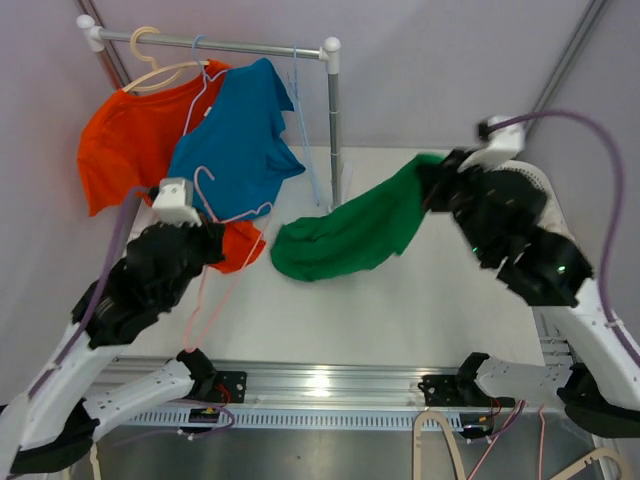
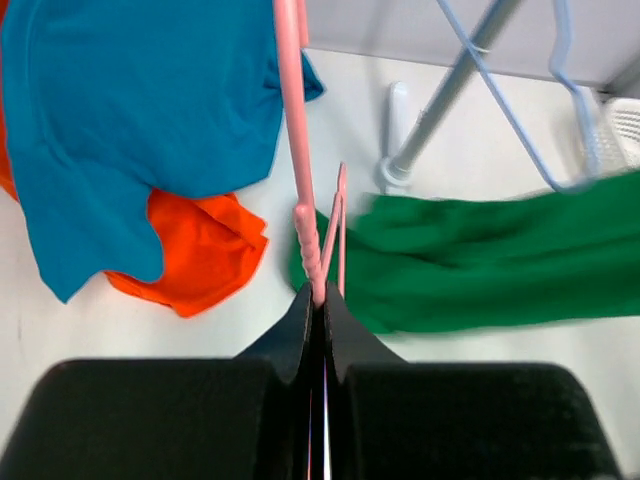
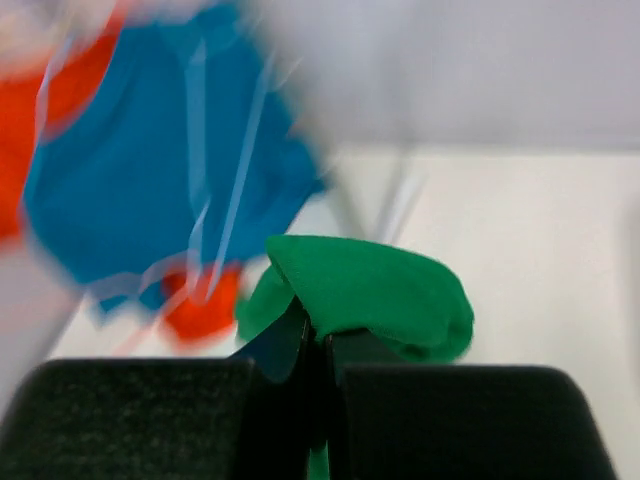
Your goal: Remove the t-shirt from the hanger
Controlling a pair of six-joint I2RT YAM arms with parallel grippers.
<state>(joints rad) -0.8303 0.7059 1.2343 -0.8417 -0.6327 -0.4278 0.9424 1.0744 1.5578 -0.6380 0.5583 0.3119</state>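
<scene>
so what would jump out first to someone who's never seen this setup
The green t-shirt catches the eye first, strung across the middle of the white table from the right gripper, which is shut on one end. Just left of its other end, the left gripper pinches a thin pink hanger. Behind, a blue shirt and an orange shirt hang from the rail at back left.

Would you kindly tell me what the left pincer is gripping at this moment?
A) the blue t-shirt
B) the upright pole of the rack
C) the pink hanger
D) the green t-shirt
C: in the left wrist view the left pincer is shut on the pink hanger, while the green t-shirt is held by the right pincer.
</scene>
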